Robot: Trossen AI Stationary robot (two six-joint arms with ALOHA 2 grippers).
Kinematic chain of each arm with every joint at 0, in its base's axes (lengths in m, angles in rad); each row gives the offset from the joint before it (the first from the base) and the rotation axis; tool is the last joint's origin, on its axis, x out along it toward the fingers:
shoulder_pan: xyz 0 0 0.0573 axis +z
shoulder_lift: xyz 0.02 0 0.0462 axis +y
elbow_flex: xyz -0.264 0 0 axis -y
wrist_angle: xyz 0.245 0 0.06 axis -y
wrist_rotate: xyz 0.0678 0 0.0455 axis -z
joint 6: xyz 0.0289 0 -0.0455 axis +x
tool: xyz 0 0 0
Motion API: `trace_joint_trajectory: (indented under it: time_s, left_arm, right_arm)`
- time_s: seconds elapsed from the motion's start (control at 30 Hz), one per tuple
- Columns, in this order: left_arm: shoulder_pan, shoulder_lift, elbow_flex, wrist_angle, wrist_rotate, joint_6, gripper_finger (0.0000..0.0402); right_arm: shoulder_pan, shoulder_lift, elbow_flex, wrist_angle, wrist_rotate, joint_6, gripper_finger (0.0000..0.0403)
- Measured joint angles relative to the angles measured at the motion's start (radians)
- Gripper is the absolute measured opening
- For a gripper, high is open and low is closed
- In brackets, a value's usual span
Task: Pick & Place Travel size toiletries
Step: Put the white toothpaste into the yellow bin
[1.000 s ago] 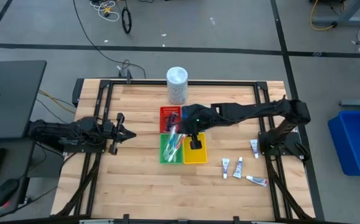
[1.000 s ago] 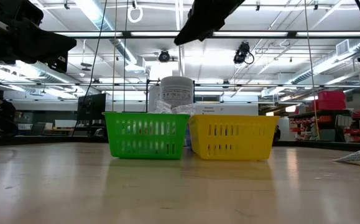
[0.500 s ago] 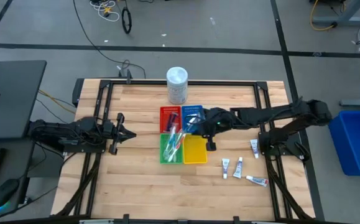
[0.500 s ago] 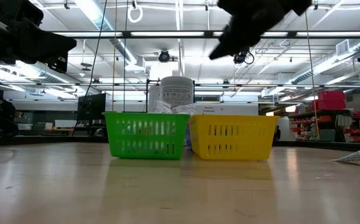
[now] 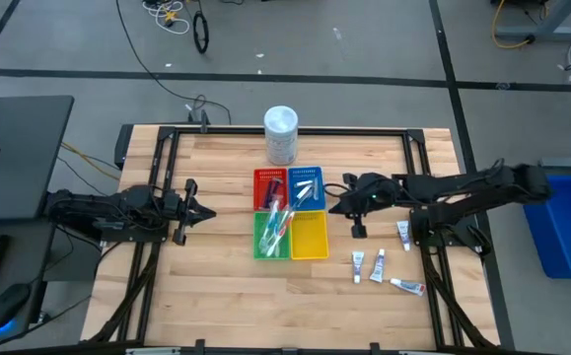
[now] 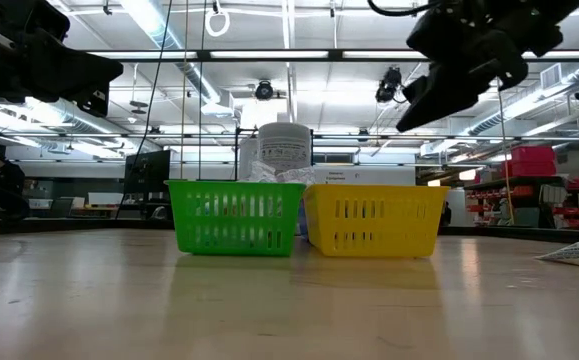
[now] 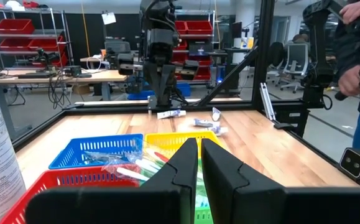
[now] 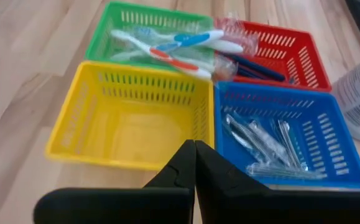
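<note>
Right of the trays [image 5: 290,215] now, right claw [image 5: 358,232].

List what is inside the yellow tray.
Nothing shows inside the yellow tray: its floor looks bare in the right wrist view. A small strip of the near corner is covered by the right end effector.

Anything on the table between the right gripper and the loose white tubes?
No: in the high view, only bare wood lies between the right gripper and the white tubes.
</note>
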Motion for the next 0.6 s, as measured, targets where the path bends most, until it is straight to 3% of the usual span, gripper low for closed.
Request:
trace_joint_trajectory:
  time_s: [0.6]
  left_arm:
    - [0.000, 0.000, 0.000, 0.000, 0.000, 0.000, 0.0027]
  right_arm:
    - [-0.068, -0.269, -0.214, -0.024, 0.000, 0.027, 0.0013]
